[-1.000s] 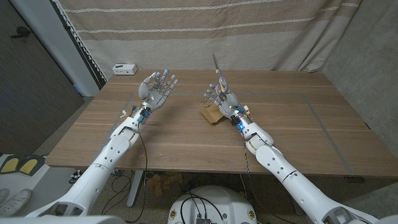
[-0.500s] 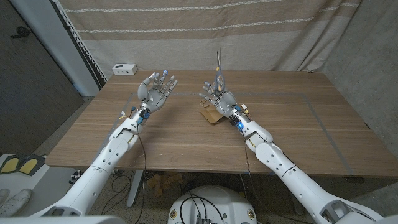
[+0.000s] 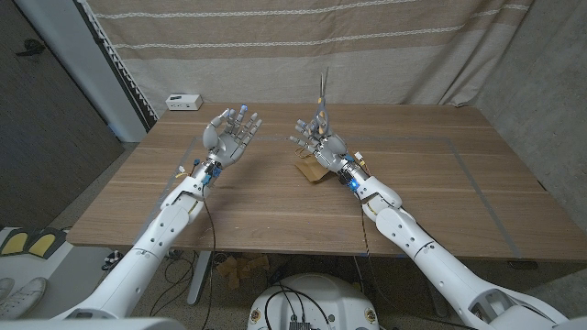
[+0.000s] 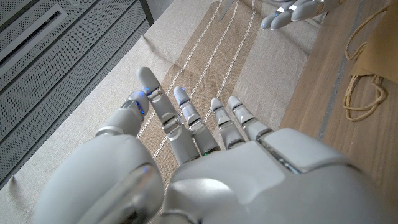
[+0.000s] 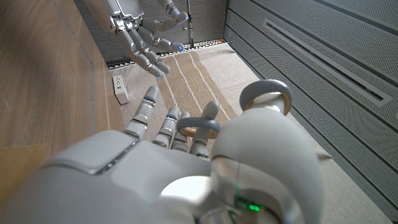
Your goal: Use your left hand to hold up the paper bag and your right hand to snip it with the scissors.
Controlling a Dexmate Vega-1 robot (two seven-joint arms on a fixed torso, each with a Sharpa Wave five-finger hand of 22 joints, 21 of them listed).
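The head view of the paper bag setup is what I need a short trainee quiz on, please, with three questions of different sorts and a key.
1. True or false: the left hand is gripping the paper bag.
2. Which hand holds the scissors? A) left hand B) right hand C) neither
3. Fill in: the white box sits on the table at its far ____ corner, by the robot's sides.

Key:
1. False; that hand is raised with fingers spread and holds nothing, and the bag lies on the table.
2. B; the blades point upward.
3. Left.
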